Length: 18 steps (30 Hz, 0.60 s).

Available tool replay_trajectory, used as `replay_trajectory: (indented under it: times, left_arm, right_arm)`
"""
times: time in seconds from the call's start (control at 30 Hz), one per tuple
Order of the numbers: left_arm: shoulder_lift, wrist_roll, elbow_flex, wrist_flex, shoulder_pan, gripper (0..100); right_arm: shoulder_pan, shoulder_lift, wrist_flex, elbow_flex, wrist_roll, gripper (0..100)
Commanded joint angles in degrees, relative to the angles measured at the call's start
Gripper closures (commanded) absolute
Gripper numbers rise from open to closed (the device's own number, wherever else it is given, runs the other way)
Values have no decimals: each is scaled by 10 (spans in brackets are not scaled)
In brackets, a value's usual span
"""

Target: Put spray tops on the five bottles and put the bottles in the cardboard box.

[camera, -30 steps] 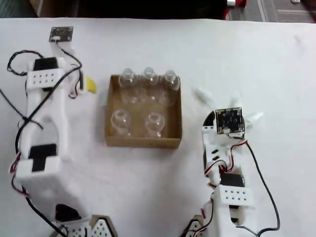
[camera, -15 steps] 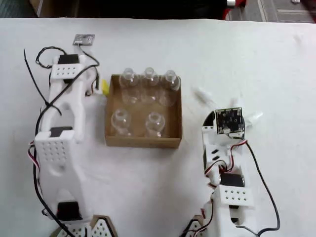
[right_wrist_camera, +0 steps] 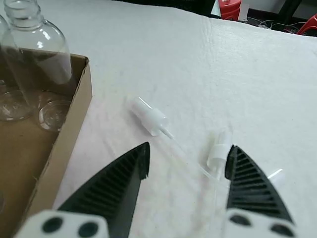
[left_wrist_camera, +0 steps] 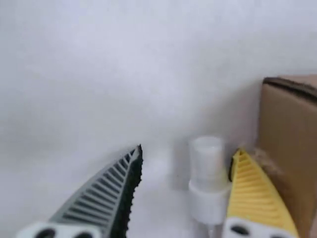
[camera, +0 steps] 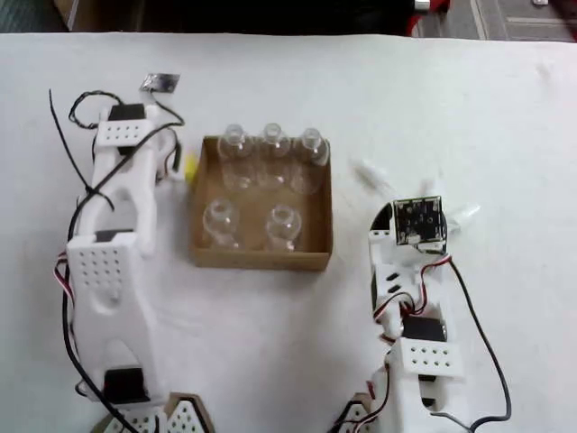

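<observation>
The cardboard box (camera: 261, 257) stands mid-table with several clear, uncapped bottles (camera: 271, 144) upright inside. My left gripper (left_wrist_camera: 188, 150) is open just outside the box's left wall (left_wrist_camera: 290, 134). A white spray top (left_wrist_camera: 207, 181) stands between its fingers, close to the yellow finger (left_wrist_camera: 252, 193). In the high view that yellow finger (camera: 187, 166) sits by the box's far left corner. My right gripper (right_wrist_camera: 189, 147) is open, low over the cloth right of the box. One spray top (right_wrist_camera: 150, 118) lies ahead of it and another (right_wrist_camera: 218, 154) lies beside its finger.
More white spray tops (camera: 370, 171) (camera: 467, 215) lie scattered on the white cloth around the right arm's wrist camera (camera: 419, 221). Cables trail along the left arm (camera: 108, 262). A dark strip runs along the table's far edge.
The left arm has swung right and stretched forward, bringing its gripper up against the box's far left corner. The right arm, box and bottles have stayed put.
</observation>
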Motion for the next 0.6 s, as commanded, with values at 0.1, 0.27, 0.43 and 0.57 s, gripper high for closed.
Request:
replay_trajectory:
  times: [0.1,0.27,0.43,0.57]
  left_arm:
    - [-14,-12,-28,25,-17,737]
    - [-7,45,-75,31,-20,736]
    - [-7,55,-134,64,-17,736]
    - [-7,71,-154,62,-8,736]
  right_arm:
    - [-4,-3,-13,-2,6,772]
    - [-4,-3,-13,-2,6,772]
    - [-4,-3,-13,-2,6,772]
    - [-4,-3,-13,-2,6,772]
